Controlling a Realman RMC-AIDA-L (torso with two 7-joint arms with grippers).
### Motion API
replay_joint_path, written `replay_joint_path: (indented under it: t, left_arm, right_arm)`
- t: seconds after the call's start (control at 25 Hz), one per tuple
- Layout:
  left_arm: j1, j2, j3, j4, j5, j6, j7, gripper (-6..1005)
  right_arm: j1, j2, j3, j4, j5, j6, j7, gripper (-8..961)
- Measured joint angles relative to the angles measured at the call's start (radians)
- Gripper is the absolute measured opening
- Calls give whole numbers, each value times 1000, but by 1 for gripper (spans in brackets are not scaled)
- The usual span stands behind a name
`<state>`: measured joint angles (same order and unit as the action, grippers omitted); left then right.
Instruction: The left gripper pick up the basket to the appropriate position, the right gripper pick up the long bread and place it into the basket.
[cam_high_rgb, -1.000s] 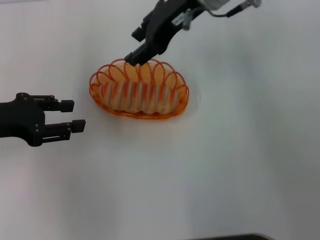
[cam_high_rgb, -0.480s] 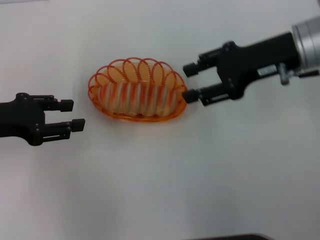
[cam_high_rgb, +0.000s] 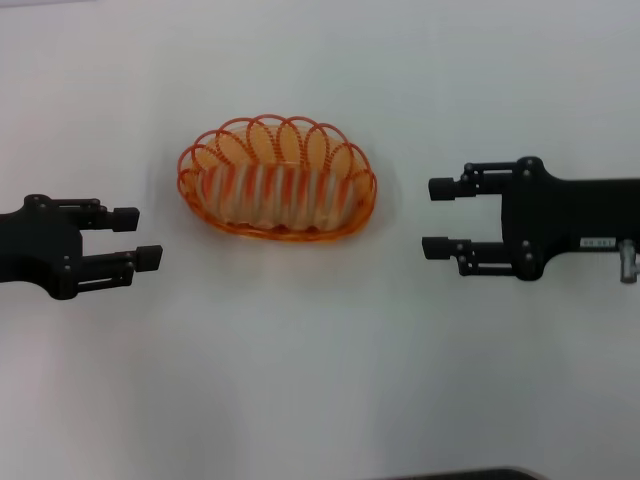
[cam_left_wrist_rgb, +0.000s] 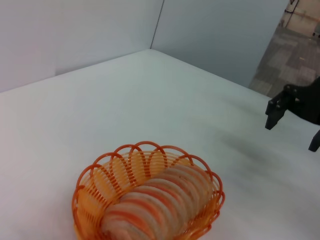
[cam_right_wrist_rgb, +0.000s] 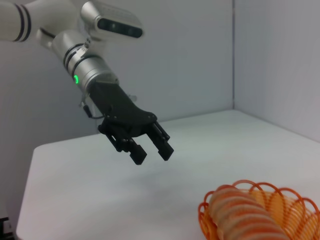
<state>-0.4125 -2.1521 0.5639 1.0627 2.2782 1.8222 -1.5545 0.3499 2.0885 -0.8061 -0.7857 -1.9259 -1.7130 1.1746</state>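
Observation:
The orange wire basket (cam_high_rgb: 200, 163) stands on the white table, a little left of centre in the head view. The long bread (cam_high_rgb: 275, 194) lies inside it, tan with orange-red stripes. My left gripper (cam_high_rgb: 140, 238) is open and empty, to the left of the basket and apart from it. My right gripper (cam_high_rgb: 437, 217) is open and empty, to the right of the basket and apart from it. The basket (cam_left_wrist_rgb: 84, 187) with the bread (cam_left_wrist_rgb: 155, 202) also shows in the left wrist view, and the basket (cam_right_wrist_rgb: 295, 210) with the bread (cam_right_wrist_rgb: 245, 217) in the right wrist view, with the left gripper (cam_right_wrist_rgb: 150, 150) farther off.
The white table (cam_high_rgb: 320, 380) spreads around the basket. Grey walls (cam_left_wrist_rgb: 210, 30) stand behind the table's far edges. A dark edge (cam_high_rgb: 460, 474) shows at the bottom of the head view.
My right gripper has left the basket's far rim, swung round to the right and drawn back, open and empty. The left gripper has backed slightly to the left. Basket and bread have not moved.

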Motion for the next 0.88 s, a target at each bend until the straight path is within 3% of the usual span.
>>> replay_joint_path:
  t: [0.2, 0.52, 0.88]
  left_arm:
    - [-6, 0, 6, 1, 16, 9, -5, 583]
    - [-15, 5, 4, -2, 81, 51, -17, 584]
    - [-8, -1, 1, -8, 84, 70, -24, 583]
  right_arm:
    - [-31, -5, 6, 47, -7, 13, -47, 668]
    - [-55, -27, 36, -54, -84, -17, 5, 668]
    - [-42, -35, 66, -84, -125, -42, 13, 668]
